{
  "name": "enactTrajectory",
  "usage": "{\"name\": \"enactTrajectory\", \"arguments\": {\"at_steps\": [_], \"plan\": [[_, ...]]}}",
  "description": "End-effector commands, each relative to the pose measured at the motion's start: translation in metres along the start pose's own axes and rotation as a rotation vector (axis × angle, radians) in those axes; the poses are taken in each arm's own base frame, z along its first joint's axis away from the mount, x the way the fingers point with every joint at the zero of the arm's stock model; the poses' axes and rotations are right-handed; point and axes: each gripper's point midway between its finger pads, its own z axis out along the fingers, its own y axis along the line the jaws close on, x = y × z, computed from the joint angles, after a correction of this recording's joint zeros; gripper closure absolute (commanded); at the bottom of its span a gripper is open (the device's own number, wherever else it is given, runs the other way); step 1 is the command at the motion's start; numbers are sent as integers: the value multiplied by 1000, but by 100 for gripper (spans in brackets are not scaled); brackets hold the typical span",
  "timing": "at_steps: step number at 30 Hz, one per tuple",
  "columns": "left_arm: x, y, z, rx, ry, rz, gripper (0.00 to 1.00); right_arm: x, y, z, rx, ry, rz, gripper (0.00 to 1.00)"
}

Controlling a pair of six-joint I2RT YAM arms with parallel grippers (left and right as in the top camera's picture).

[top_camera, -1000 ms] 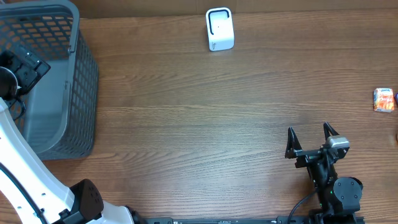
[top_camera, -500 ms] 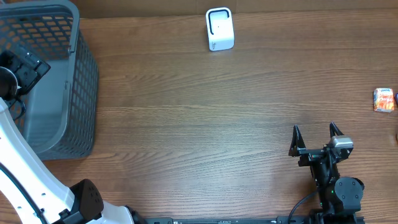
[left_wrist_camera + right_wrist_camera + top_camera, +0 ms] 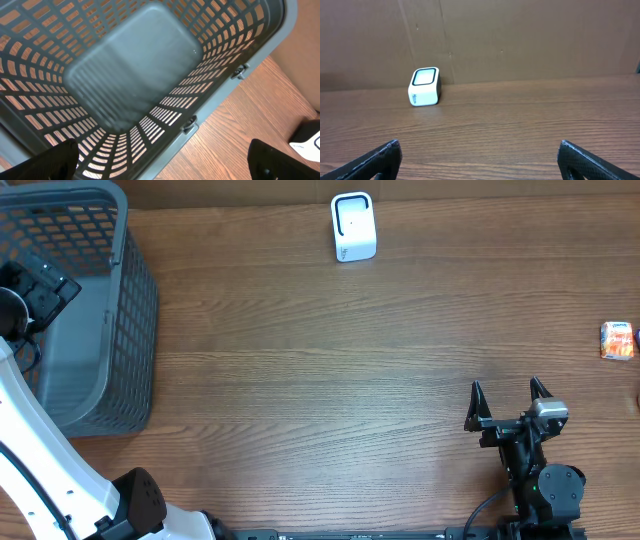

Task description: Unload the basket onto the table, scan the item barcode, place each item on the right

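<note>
item (image 3: 617, 340), a small orange packet, lies flat on the right side of the tabletop (image 3: 300, 380), touched by nothing.

it looks light and probably a little crushable, with a printed skin that may be slick, so a gentle pinch across its short sides seems the safest hold; which face carries the barcode cannot be told. the right end effector (image 3: 507, 402) sits low by the near edge with its fingers spread wide and empty, facing the white scanner (image 3: 425, 86) at the back. the left end effector (image 3: 165, 160), also spread and empty, hangs over the grey basket (image 3: 130, 300), well apart from the item. the packet lies so close to other things on its right that an outward nudge could push it into them, so approaching from the inner side looks wiser. bare wood lies open between the packet and the scanner.
</note>
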Motion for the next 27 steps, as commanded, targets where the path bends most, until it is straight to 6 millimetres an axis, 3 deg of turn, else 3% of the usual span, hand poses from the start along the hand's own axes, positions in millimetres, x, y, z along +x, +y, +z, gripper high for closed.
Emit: {"name": "enactTrajectory", "arguments": {"at_steps": [1,22,27], "plan": [[0,1,0,2,1,-13,0,1,-2,0,12,-6,-4,0],[-1,2,-1,-4,-3,-2,0,1,-2,0,12,-6,-4,0],[1,1,-23,27,-54,49,0,1,-2,0,12,-6,-4,0]]}}
